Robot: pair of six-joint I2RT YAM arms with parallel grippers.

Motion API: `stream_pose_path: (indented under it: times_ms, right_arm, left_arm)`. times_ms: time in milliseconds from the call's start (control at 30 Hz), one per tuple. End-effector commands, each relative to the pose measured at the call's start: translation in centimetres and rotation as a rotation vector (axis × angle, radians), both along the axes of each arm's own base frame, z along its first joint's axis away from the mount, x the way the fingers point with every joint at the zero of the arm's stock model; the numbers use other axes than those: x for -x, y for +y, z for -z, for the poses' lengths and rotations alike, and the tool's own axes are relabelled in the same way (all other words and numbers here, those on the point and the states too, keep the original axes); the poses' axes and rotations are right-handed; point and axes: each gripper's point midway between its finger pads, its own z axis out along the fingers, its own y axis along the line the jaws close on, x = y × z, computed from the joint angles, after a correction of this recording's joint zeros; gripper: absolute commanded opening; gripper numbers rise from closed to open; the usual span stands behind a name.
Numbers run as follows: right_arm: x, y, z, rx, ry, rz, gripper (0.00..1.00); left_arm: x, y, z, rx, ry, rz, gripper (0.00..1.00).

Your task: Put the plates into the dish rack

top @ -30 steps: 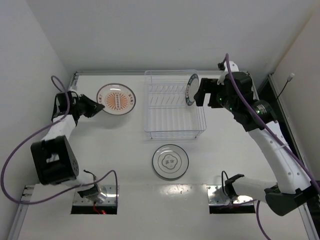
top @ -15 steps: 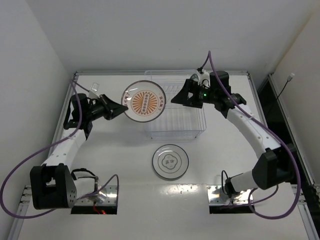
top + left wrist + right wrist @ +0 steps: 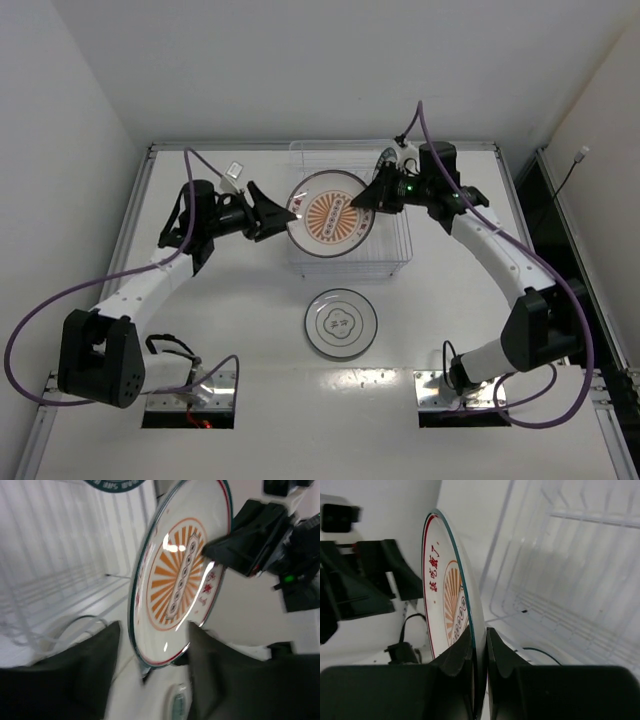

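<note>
At the left, the left arm reaches from 8 o'clock toward the middle of the tabletop (image 3: 230,300), and a purple cable (image 3: 40,320) hangs in a loop from it. The left pincer (image 3: 280,215) stands half wide. Its two dark fingers (image 3: 75,680) are on both sides of the lower rim of the sunburst plate (image 3: 330,215), at the plate's 9 o'clock, and on one side a gap shows between finger and rim.

The sunburst plate is in the air over the left and near part of the dish rack (image 3: 395,255), with its orange face turned up toward the top camera. The rack sits at 12 o'clock on the tabletop, and its rows of clear tines lie directly under and behind the plate.

At the top edge of the left wrist view, a piece of the dark-rim plate (image 3: 112,484) shows above the tines; in which slot it stands I cannot tell.

At 6 o'clock from the rack, close to it, the grey-ring plate (image 3: 341,323) lies flat on the tabletop.

At the right, the right pincer (image 3: 362,203) comes across the rack from 3 o'clock and is narrow, pinching the rim of the sunburst plate at its 2 o'clock, one finger (image 3: 457,655) on each face.
</note>
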Motion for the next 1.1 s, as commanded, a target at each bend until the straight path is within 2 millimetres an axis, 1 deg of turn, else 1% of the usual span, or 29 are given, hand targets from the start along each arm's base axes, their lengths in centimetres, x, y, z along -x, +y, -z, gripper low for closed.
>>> stream_pose_path:
  times_ms: [0, 33, 67, 100, 133, 167, 200, 233, 267, 333, 367, 400, 433, 467, 500, 533, 600, 633, 667, 700, 733, 800, 867, 900, 933, 967, 1000, 1033, 1067]
  right_arm:
    - [-1.5, -2.6, -1.5, 0.063, -0.061, 0.114, 0.00]
    - [-2.4, -3.9, -1.9, 0.113, -0.084, 0.190, 0.00]
    - [-2.9, -5.3, -2.6, 0.167, -0.095, 0.237, 0.00]
    - [-4.0, -7.2, -2.7, 0.244, -0.111, 0.337, 0.00]
    - [-4.5, -8.1, -3.0, 0.291, -0.116, 0.382, 0.00]
    - [-5.0, -9.1, -4.2, 0.341, -0.144, 0.415, 0.00]
    - [-5.9, -10.5, -4.5, 0.409, -0.162, 0.492, 0.00]
    - [-7.1, -11.3, -5.7, 0.442, -0.191, 0.533, 0.00]
    - [-7.4, -11.7, -5.7, 0.495, -0.202, 0.542, 0.00]
    - [-8.9, -13.2, -6.3, 0.581, -0.227, 0.620, 0.00]
    - [-10.2, -13.0, -6.6, 0.606, -0.244, 0.634, 0.00]
    - [-10.9, -14.0, -6.4, 0.673, -0.252, 0.661, 0.00]
    - [-11.7, -13.8, -7.5, 0.685, -0.283, 0.674, 0.00]
    - [-12.5, -14.4, -7.3, 0.727, -0.285, 0.698, 0.00]
    - [-13.5, -14.5, -5.3, 0.782, -0.256, 0.679, 0.00]
    - [-14.4, -14.4, -6.2, 0.775, -0.275, 0.697, 0.00]
    - [-15.4, -15.0, -5.7, 0.826, -0.275, 0.721, 0.00]
    - [-15.9, -14.8, -4.8, 0.862, -0.271, 0.710, 0.00]
    - [-16.3, -15.1, -5.0, 0.879, -0.282, 0.730, 0.00]
    - [-16.5, -15.3, -4.4, 0.896, -0.273, 0.739, 0.00]
    - [-16.9, -15.5, -4.5, 0.911, -0.284, 0.745, 0.00]
    - [-17.6, -15.7, -3.4, 0.959, -0.275, 0.731, 0.00]
    - [-17.9, -15.8, -2.8, 0.982, -0.271, 0.725, 0.00]
    - [-17.9, -15.1, -1.8, 0.993, -0.261, 0.703, 0.00]
    - [-18.0, -14.8, -2.0, 1.001, -0.277, 0.705, 0.00]
    - [-18.1, -15.0, -1.0, 1.028, -0.268, 0.698, 0.00]
    - [-18.3, -14.3, -0.8, 1.033, -0.284, 0.692, 0.00]
    - [-18.0, -13.5, -0.3, 1.039, -0.282, 0.671, 0.00]
    - [-18.2, -13.1, 0.1, 1.045, -0.285, 0.670, 0.00]
  left_arm:
    - [-2.1, 1.1, -3.8, -0.084, -0.168, -0.037, 0.63]
    - [-2.4, 2.2, -1.7, -0.161, -0.074, -0.078, 0.80]
    - [-2.7, 3.0, -1.4, -0.212, -0.068, -0.101, 0.85]
    - [-3.4, 3.8, -2.1, -0.258, -0.080, -0.128, 0.89]
    - [-3.2, 4.9, -0.5, -0.337, -0.034, -0.135, 0.92]
    - [-3.5, 5.7, -0.2, -0.387, -0.026, -0.171, 0.92]
    - [-3.8, 6.4, 0.1, -0.415, -0.022, -0.179, 0.92]
    - [-3.8, 6.9, 0.4, -0.419, -0.005, -0.190, 0.93]
    - [-3.6, 7.1, 0.7, -0.428, 0.010, -0.194, 0.94]
    - [-3.7, 7.5, 0.8, -0.435, 0.015, -0.201, 0.94]
    - [-3.5, 7.6, 1.4, -0.438, 0.029, -0.198, 0.94]
    - [-3.5, 7.9, 1.8, -0.440, 0.040, -0.205, 0.94]
    - [-3.5, 7.9, 1.8, -0.440, 0.040, -0.205, 0.94]
    - [-3.2, 7.9, 1.8, -0.440, 0.040, -0.205, 0.94]
    - [-3.2, 7.9, 1.8, -0.440, 0.040, -0.205, 0.94]
    - [-3.1, 7.9, 2.3, -0.442, 0.050, -0.203, 0.94]
    - [-2.9, 8.0, 2.7, -0.449, 0.053, -0.197, 0.94]
    - [-2.9, 8.3, 3.1, -0.451, 0.065, -0.205, 0.94]
    - [-2.9, 8.4, 3.1, -0.451, 0.065, -0.206, 0.94]
    - [-2.9, 8.5, 3.1, -0.450, 0.060, -0.202, 0.94]
    - [-2.9, 8.5, 3.1, -0.450, 0.060, -0.202, 0.94]
    - [-2.9, 8.8, 3.5, -0.453, 0.073, -0.196, 0.94]
    - [-3.1, 9.1, 3.8, -0.455, 0.084, -0.203, 0.94]
    - [-3.2, 9.1, 4.2, -0.462, 0.089, -0.197, 0.94]
    - [-3.3, 9.0, 3.8, -0.455, 0.080, -0.192, 0.94]
    - [-3.4, 9.0, 4.1, -0.456, 0.089, -0.190, 0.94]
    - [-3.5, 8.9, 4.4, -0.458, 0.099, -0.187, 0.94]
    - [-3.5, 8.9, 4.4, -0.458, 0.099, -0.187, 0.94]
    - [-3.6, 8.9, 4.3, -0.456, 0.089, -0.189, 0.94]
